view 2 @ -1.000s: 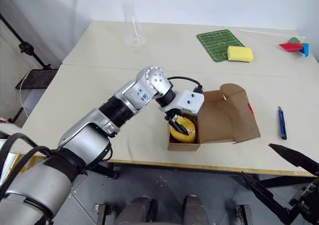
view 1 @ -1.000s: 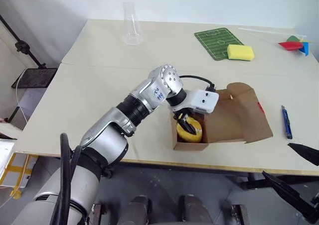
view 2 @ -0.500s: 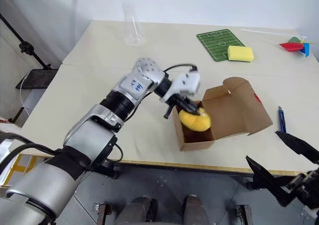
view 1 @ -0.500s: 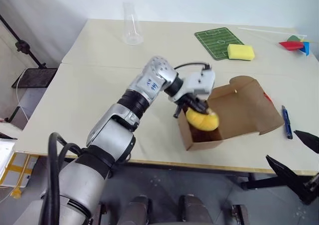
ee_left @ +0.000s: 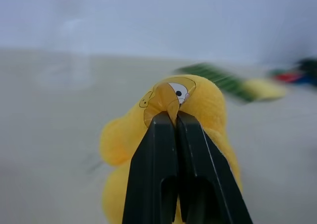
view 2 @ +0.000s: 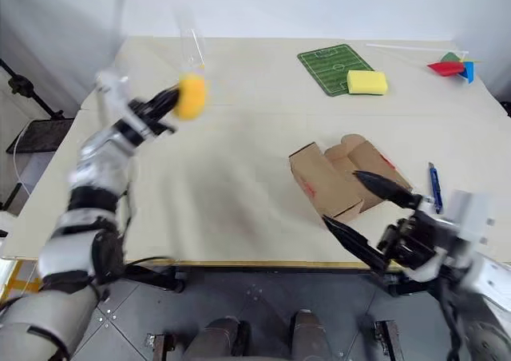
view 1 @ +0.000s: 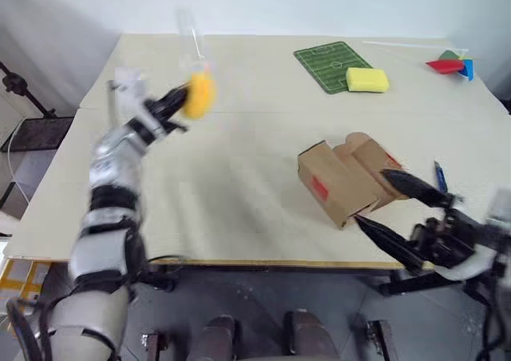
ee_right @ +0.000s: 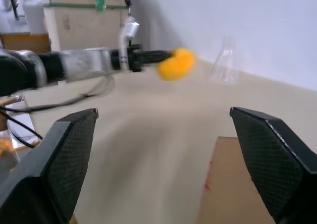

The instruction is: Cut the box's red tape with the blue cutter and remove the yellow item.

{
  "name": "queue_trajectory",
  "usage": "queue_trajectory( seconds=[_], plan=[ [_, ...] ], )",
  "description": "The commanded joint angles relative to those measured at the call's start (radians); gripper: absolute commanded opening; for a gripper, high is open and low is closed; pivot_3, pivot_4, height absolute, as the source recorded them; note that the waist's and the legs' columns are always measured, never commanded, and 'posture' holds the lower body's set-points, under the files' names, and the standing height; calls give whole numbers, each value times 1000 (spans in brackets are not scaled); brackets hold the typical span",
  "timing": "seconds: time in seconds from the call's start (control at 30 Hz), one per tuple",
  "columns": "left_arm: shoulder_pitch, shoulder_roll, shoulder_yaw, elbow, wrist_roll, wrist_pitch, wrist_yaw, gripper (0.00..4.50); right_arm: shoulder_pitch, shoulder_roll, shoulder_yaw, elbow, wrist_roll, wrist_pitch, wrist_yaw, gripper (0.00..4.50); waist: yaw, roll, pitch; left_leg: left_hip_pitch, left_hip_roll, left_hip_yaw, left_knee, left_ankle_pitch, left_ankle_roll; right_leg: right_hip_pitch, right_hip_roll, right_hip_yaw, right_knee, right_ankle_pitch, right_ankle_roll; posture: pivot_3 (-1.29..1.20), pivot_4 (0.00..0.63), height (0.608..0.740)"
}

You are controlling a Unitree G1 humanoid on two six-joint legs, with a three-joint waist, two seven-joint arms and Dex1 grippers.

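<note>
Yellow item (view 1: 197,95): I see it clamped at the tip of the left gripper (view 1: 177,102), held up in the air over the far left part of the table (view 1: 239,177) and well apart from the box (view 1: 343,177). In the left wrist view the two black fingers (ee_left: 154,169) stand pressed together, with a fold of the soft yellow body pinched between their tips and the rest of the lump bulging beyond and to either side. A clear flask (view 1: 190,37) stands on the table just behind it.

The box lies tipped on its side near the front right edge, flaps out and red tape (view 1: 318,188) on the face toward me. I judge the removal done; what is left is setting the item down, and bare table lies straight below the left gripper.

The right gripper (view 1: 393,204) sits at the box's near right corner with its fingers (ee_right: 275,152) spread wide and nothing between them. I cannot tell whether a fingertip touches the cardboard. The blue cutter (view 1: 439,176) lies on the table just beyond, long axis running away from me.
</note>
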Motion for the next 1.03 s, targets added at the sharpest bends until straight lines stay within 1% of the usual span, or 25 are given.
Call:
queue_trajectory(
  seconds=[0.03, 0.07, 0.1, 0.17, 0.23, 0.27, 0.3, 0.33, 0.37, 0.43, 0.5, 0.53, 0.57, 0.63, 0.73, 0.83, 0.87, 0.93, 0.97, 1.03],
  plan=[
    [57, 0, -16, -154, -29, 104, 1, 11, -41, 24, 51, 46, -76, -74, 20, 4500, 24, 0, 0, -1, -2, -3, 1, 0, 0, 0, 0, 0, 0, 1, -1, 0, 150, 740],
    [71, 10, -51, -166, 18, 120, 29, 459, -55, 29, 68, 67, -99, -89, 23, 4500, 31, 0, 0, -2, -4, -6, 2, 0, 1, 2, -1, 0, 0, 1, -2, 0, 150, 740],
    [81, 16, -70, -178, 46, 138, 55, 683, -69, 33, 80, 82, -114, -97, 24, 4500, 39, 0, 0, -3, -6, -10, 5, 0, 1, 2, 0, 0, -1, 2, -3, 0, 150, 740],
    [84, 16, -60, -198, 52, 179, 118, 1249, -94, 42, 94, 99, -124, -109, 26, 4500, 48, 0, 0, -3, -9, -13, 8, -1, 3, 4, 0, 0, -2, 4, -3, 0, 150, 740],
    [89, 17, -58, -226, 38, 209, 119, 1883, -108, 44, 97, 113, -124, -115, 31, 4500, 46, 0, 0, -3, -12, -13, 8, -1, 5, 4, -1, 1, -2, 4, -3, 0, 150, 740],
    [103, 31, -80, -245, 57, 196, 102, 2258, -112, 43, 99, 124, -129, -121, 38, 4500, 44, 0, 0, -3, -13, -13, 8, -1, 5, 4, -2, 2, -1, 4, -3, 0, 150, 740],
    [121, 54, -112, -275, 60, 220, 40, 2501, -113, 38, 100, 132, -129, -124, 45, 4500, 39, 0, 0, -3, -13, -13, 8, -1, 5, 4, -2, 1, -1, 5, -3, 0, 150, 740],
    [140, 75, -133, -309, 51, 236, -19, 2870, -112, 30, 98, 136, -126, -123, 56, 4500, 34, 0, 0, -3, -12, -13, 7, -1, 5, 4, -2, 1, -1, 5, -3, 0, 150, 740],
    [154, 89, -147, -333, 43, 250, -60, 3126, -111, 24, 96, 138, -124, -123, 64, 4500, 26, 0, 0, -3, -12, -12, 6, -1, 5, 4, -2, 1, 0, 5, -3, 0, 150, 740],
    [176, 112, -161, -375, 23, 276, -121, 3743, -110, 17, 90, 139, -118, -120, 77, 4500, 18, 0, 0, -3, -11, -13, 5, -1, 5, 4, -1, 0, 1, 4, -3, 0, 150, 740],
    [234, 178, -124, -429, -5, 224, -220, 4385, -100, -16, 48, 151, -104, -118, 112, 4500, 10, 0, 0, -3, -11, -12, 5, -1, 5, 4, -1, -1, 0, 4, -3, 0, 150, 740],
    [280, 219, -108, -451, -10, 155, -293, 4478, -91, -35, 22, 159, -96, -118, 132, 4500, 2, 0, 0, -3, -10, -12, 4, -1, 5, 4, -2, 0, -1, 4, -3, 0, 150, 740],
    [341, 271, -96, -463, -5, 85, -365, 4478, -78, -55, -5, 164, -87, -117, 153, 4500, -7, 0, -1, -3, -10, -11, 2, -1, 5, 4, -1, 0, -2, 4, -3, 0, 150, 740],
    [454, 347, -44, -451, 19, -38, -402, 4478, -47, -94, -61, 167, -66, -106, 185, 4500, -18, 1, -1, 0, -7, -9, -2, -1, 5, 4, -2, 0, -4, 5, -3, 0, 150, 740],
    [595, 426, 2, -431, 45, -145, -442, 4478, 5, -133, -138, 169, -48, -100, 221, 4500, -16, 2, -1, 0, -2, -10, -3, -1, 2, 6, -3, 0, -9, 4, -3, 0, 150, 740],
    [711, 440, 78, -472, 14, -195, -449, 4478, 75, -168, -222, 210, -80, -134, 283, 4500, -1, 2, 0, 0, -1, -9, -3, -1, 2, 8, -2, 1, -14, 4, -3, 0, 150, 740],
    [746, 440, 101, -492, 10, -193, -439, 4478, 91, -173, -250, 228, -89, -146, 293, 4500, 4, 2, 0, 0, 0, -10, -3, -1, 2, 13, -2, 1, -19, 4, -3, 0, 150, 740],
    [809, 424, 140, -544, -4, -171, -413, 4478, 98, -151, -308, 248, -46, -125, 256, 4500, 16, 2, 0, 2, 0, -10, -2, -2, 2, 17, -2, 1, -23, 4, -3, 0, 150, 740],
    [832, 414, 153, -567, -13, -153, -398, 4478, 100, -141, -325, 254, -35, -122, 242, 4500, 20, 2, 0, 2, 0, -10, -2, -2, 2, 18, -2, 2, -25, 4, -3, 0, 150, 740],
    [847, 383, 169, -593, -14, -148, -346, 4478, 132, -139, -325, 265, -81, -160, 273, 4500, 22, 2, 0, 3, 0, -11, -2, -2, 2, 20, -2, 2, -26, 4, -3, 0, 150, 740]
  ],
)
